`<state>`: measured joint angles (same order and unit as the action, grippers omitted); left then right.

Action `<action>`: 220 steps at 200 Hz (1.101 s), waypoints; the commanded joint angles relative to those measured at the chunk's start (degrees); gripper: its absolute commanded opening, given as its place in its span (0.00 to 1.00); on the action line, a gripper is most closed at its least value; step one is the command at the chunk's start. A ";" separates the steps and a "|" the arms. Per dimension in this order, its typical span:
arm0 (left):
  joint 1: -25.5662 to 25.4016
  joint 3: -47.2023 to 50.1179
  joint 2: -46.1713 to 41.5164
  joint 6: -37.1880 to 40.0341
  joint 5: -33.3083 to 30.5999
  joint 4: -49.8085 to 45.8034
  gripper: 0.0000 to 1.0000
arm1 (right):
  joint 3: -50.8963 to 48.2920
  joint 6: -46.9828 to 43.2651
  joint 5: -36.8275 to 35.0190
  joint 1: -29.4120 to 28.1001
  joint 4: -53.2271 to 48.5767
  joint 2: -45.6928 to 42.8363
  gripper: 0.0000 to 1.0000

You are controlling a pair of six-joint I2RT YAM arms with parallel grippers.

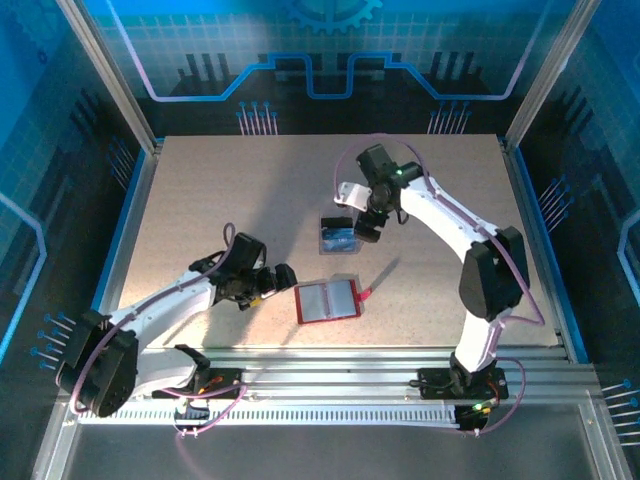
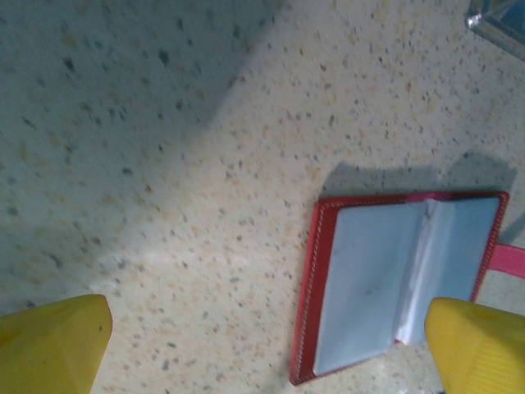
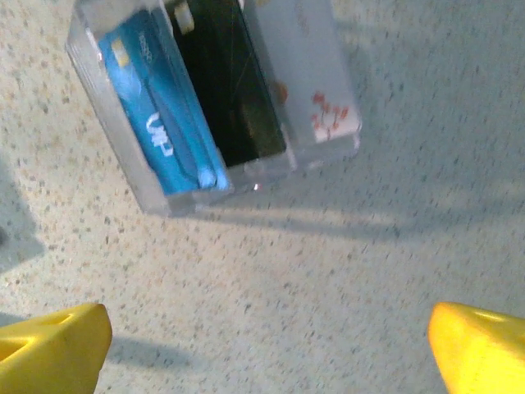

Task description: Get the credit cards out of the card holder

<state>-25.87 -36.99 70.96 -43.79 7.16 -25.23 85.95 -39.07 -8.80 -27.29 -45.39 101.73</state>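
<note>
Both of my grippers stand wide open and hold nothing. From above, my left gripper (image 1: 285,277) hovers over the table (image 1: 200,200), with the card holder (image 1: 328,301) just beside it at 3 o'clock. My right gripper (image 1: 368,232) hangs over a clear box (image 1: 338,237) at the holder's 12 o'clock. My left wrist camera shows the holder lying open, pale grey pockets up, red tab (image 2: 510,258) at 3 o'clock. My right wrist camera picks out the credit cards (image 3: 205,107) in the box at 11 o'clock: blue card (image 3: 160,123), black card (image 3: 230,90), pale card (image 3: 303,66).
</note>
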 commanded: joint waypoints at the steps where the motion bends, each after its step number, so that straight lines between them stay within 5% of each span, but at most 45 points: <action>1: 1.39 -3.26 1.69 7.05 -5.81 -2.81 0.98 | -6.79 6.11 -3.37 1.73 9.40 -4.89 1.00; 79: 7.66 -3.95 2.36 17.51 -32.45 2.69 0.99 | -34.04 19.93 -12.14 6.49 33.56 -13.31 1.00; 106: 11.28 -4.80 1.51 21.10 -36.10 6.00 0.99 | -41.13 22.49 -13.38 7.61 42.63 -13.42 1.00; 172: 16.54 -0.11 3.92 36.66 -33.51 27.07 0.99 | -48.70 25.44 -14.20 10.81 60.45 -13.01 1.00; 220: 17.29 10.34 6.32 44.28 -31.92 56.45 0.99 | -54.53 26.57 -9.75 14.00 75.74 -16.47 1.00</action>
<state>-9.52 -30.79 74.91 -6.52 -25.91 11.16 32.97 -14.85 -20.32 -15.55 19.70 87.37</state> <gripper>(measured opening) 0.994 0.996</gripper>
